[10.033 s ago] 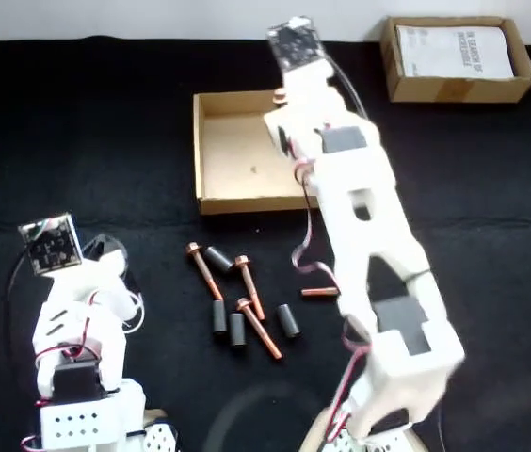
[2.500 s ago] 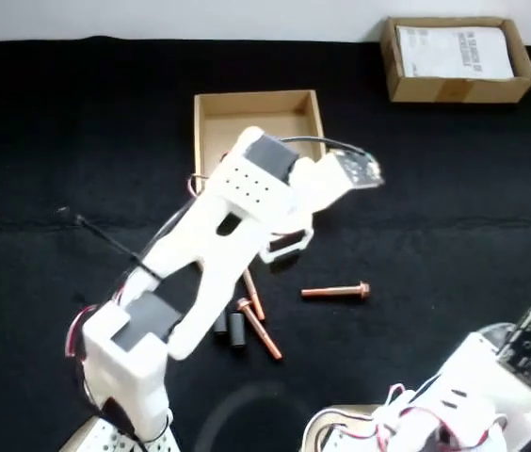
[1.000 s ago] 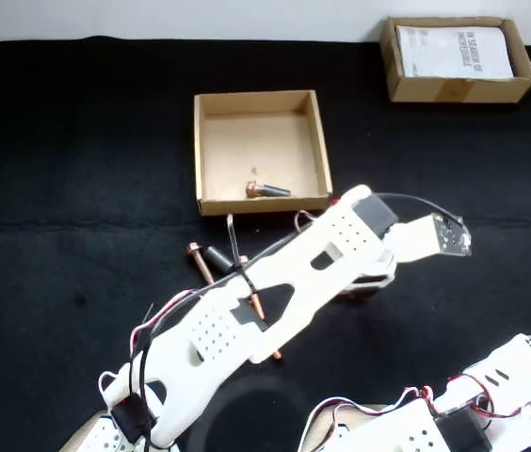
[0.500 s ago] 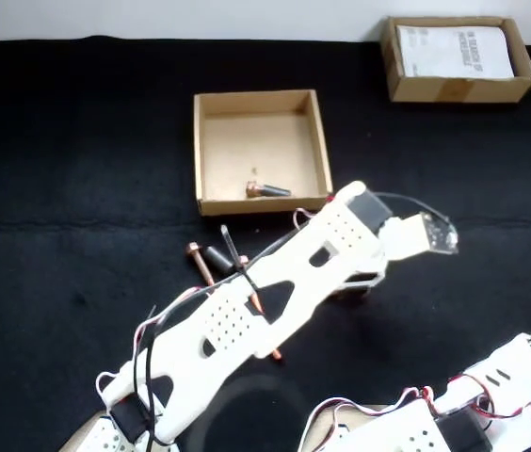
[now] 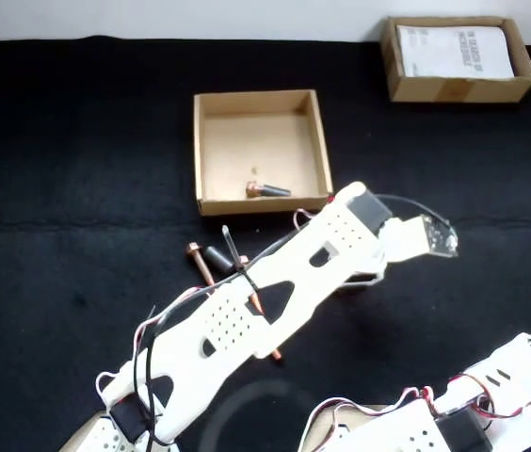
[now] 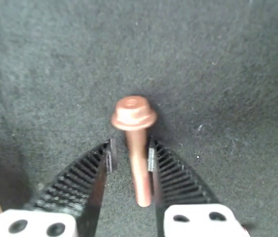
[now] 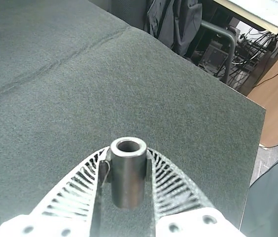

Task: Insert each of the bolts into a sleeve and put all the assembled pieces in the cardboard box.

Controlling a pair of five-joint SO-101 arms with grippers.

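When you look down from high up, the left arm [image 5: 284, 282] lies stretched right across the black table [image 5: 58, 188]. I think that is so it can get at a bolt far over on the other side. The cardboard box [image 5: 198, 151] has one finished piece [image 5: 267, 190] in it, by the near wall. Some loose bolts [image 5: 197, 262] and a spare sleeve [image 5: 218, 257] wait just below the box. The right arm [image 5: 515, 372] sits tucked in the near corner, out of the way.

From the left wrist, the left gripper [image 6: 130, 149] is down on the cloth. A copper bolt [image 6: 133, 117] lies between its two fingers. The fingers are apart, with a thin gap on one side, so I think it is about to squeeze and lift.

From the right wrist, the right gripper [image 7: 127, 157] is squeezed tight on a sleeve [image 7: 128, 170]. The hole points out, away from the gripper, so I think a bolt can slide straight in.
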